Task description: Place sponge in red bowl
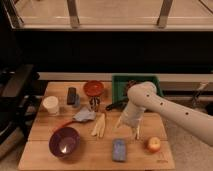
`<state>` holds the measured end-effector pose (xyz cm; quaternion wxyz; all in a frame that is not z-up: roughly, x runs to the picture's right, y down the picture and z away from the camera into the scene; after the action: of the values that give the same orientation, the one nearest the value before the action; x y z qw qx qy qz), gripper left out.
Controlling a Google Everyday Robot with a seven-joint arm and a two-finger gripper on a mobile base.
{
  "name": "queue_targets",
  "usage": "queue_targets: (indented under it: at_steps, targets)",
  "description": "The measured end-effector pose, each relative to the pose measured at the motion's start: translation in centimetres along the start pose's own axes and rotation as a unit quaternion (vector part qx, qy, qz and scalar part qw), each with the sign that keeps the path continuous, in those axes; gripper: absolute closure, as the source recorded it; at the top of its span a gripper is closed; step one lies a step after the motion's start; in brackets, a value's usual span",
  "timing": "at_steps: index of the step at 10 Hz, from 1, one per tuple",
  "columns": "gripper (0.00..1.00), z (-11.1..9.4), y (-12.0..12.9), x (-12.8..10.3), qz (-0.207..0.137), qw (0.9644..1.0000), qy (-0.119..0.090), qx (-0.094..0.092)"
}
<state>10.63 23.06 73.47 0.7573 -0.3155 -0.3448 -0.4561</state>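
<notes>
Sponge: the blue sponge point(119, 150) lies flat on the wooden table point(42, 131), near its front edge at about 6 o'clock from the table's middle, untouched.
Red bowl: the red bowl point(93, 88) sits at the back of the table, at about 11 o'clock from the sponge and well apart from it.
Gripper: the gripper point(128, 129) points down over the table at about 1 o'clock from the sponge, near it but not touching; its two fingers are spread apart with nothing between them.
Arm: the white arm point(165, 110) comes in from 4 o'clock, its elbow in front of the green bin point(122, 82).
Apple: an apple point(153, 145) rests at 3 o'clock from the sponge.
Purple bowl: a purple bowl point(64, 142) stands at 9 o'clock from the sponge.
Banana: a pale banana point(99, 125) lies at 9 o'clock from the gripper, beside a grey-blue cloth point(84, 116).
White cup: a white cup point(50, 105) stands near the table's left edge.
Can: a dark can point(95, 103) stands just in front of the red bowl.
</notes>
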Motion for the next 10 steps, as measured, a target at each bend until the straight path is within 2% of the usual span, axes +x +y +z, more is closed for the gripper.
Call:
queue_targets:
  at_steps: [4,5,8,10]
  targets:
    - [0.38,3.8,0.4,-1.2,0.017,0.9988,-0.046,-0.005]
    - [0.38,4.8,0.7,-1.5,0.024,0.9977,-0.062,-0.002]
    - [0.38,6.8,1.0,-2.0,0.038,0.9950,-0.092,0.007]
    - [0.51,7.5,0.9,-2.3,0.037,0.9936,-0.105,0.017]
